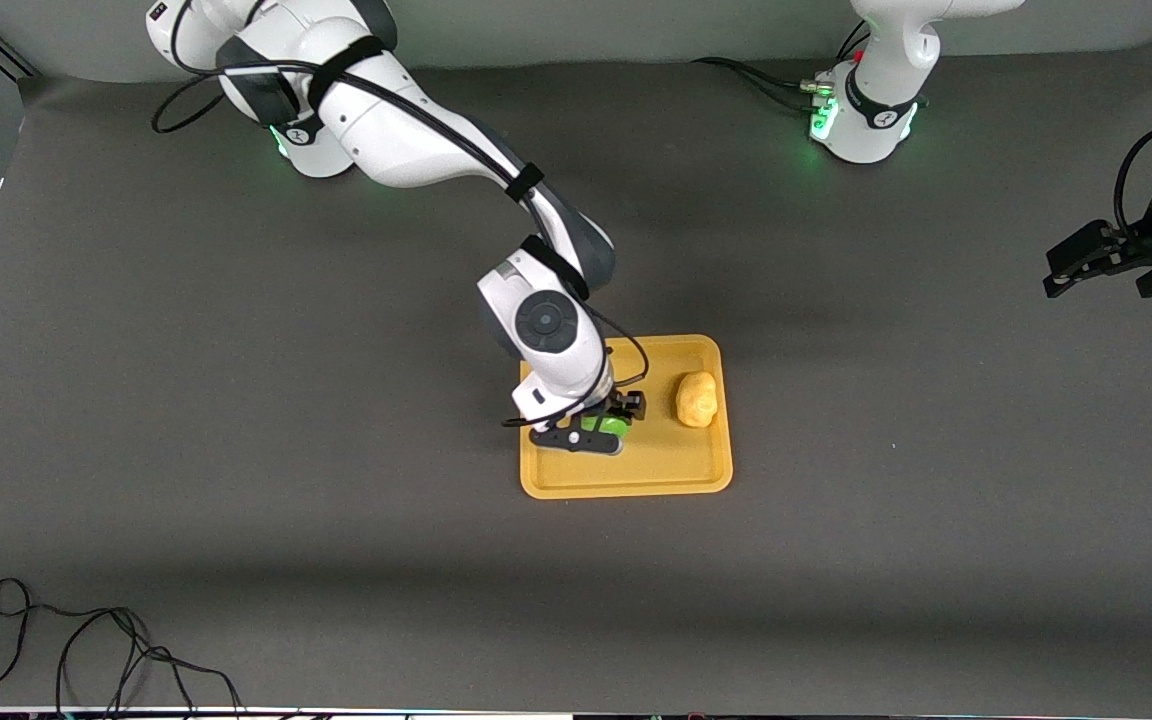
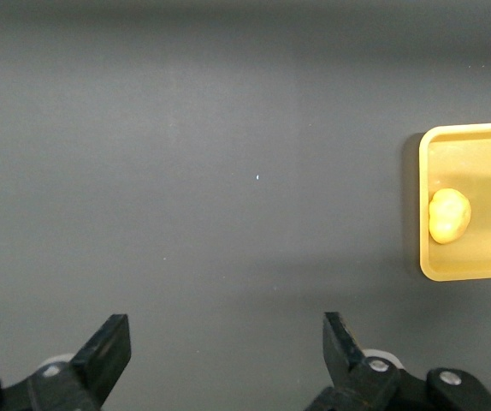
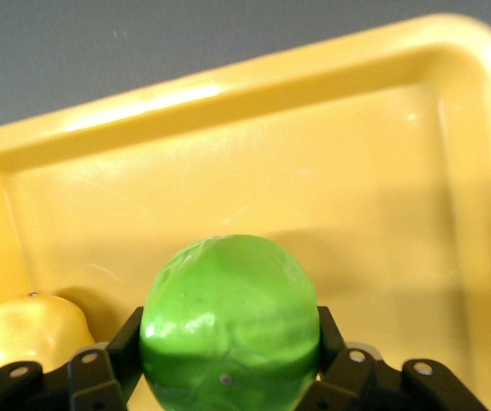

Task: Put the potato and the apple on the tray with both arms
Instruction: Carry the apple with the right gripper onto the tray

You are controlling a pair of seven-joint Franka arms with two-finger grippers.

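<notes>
We see no readable writing. Our right claw (image 1: 603, 424) clamps the apple (image 3: 230, 324) over the tray (image 1: 636, 480). The potato (image 1: 696, 399) lies there, long axis toward the camera. Our left claw (image 2: 224, 360) waits apart over the counter (image 1: 236, 400).

No readable text, labels, brands or numbers showed on anything; small marks on the arm bases were too small to make out.

Right gripper (image 1: 604, 424) clamped, left gripper (image 1: 1086, 262) agape.
</notes>
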